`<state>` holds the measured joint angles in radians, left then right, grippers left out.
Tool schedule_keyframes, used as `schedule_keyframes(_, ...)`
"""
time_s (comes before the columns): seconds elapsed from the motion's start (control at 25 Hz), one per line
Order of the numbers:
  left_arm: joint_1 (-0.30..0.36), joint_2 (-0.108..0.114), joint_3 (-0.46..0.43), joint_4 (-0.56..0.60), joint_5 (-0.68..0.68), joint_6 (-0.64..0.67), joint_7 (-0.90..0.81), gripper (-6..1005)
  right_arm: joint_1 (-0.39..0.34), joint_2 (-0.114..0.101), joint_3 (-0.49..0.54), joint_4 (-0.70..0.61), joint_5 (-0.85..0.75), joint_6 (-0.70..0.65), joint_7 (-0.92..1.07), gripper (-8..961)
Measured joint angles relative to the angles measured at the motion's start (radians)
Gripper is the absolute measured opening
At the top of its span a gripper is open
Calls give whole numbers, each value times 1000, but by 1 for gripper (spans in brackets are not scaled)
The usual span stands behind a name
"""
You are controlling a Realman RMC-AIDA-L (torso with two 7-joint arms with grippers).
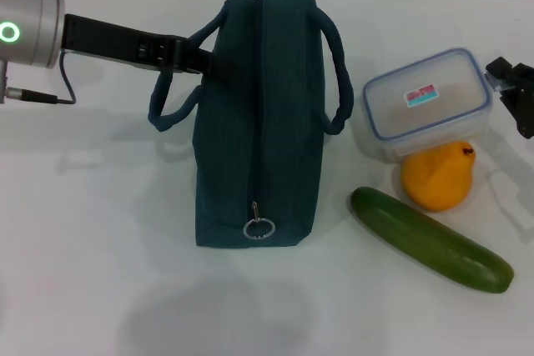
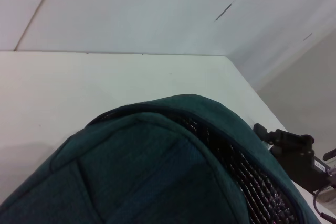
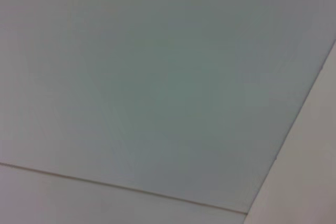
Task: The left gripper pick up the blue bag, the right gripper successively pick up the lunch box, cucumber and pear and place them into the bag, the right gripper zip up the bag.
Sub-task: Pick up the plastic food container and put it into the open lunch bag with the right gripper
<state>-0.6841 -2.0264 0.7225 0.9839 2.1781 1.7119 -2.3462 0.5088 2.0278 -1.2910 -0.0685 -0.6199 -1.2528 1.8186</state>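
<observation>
The blue bag (image 1: 259,122) stands upright mid-table, its zipper line running along the top to a metal ring pull (image 1: 259,228) at the near end. My left gripper (image 1: 196,59) reaches in from the left and meets the bag's left handle (image 1: 171,102); in the left wrist view the bag (image 2: 147,171) fills the lower part. Right of the bag lie the lunch box (image 1: 427,102), the pear (image 1: 437,176) in front of it, and the cucumber (image 1: 430,239) nearest me. My right gripper (image 1: 506,94) is nearly closed just right of the lunch box and also shows in the left wrist view (image 2: 292,153).
The white table (image 1: 92,231) stretches in front and to the left of the bag. Its far edge meets a pale wall. The right wrist view shows only wall panels and a strip of the table.
</observation>
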Motion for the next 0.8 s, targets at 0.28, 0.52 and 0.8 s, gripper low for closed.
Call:
schedule_keyframes(0.28, 0, -1, 0, -6, 0, 0, 15, 60, 0, -2, -9, -8, 0, 9, -1, 94)
schedule_keyframes(0.52, -1, -5, -1, -5, 0, -2, 18, 60, 0, 0, -2, -2, 12, 27, 168, 94)
schedule_keyframes(0.8, -2, -9, -1, -7, -1, -3, 18, 60, 3, 0, -4, -2, 10, 19, 330, 95)
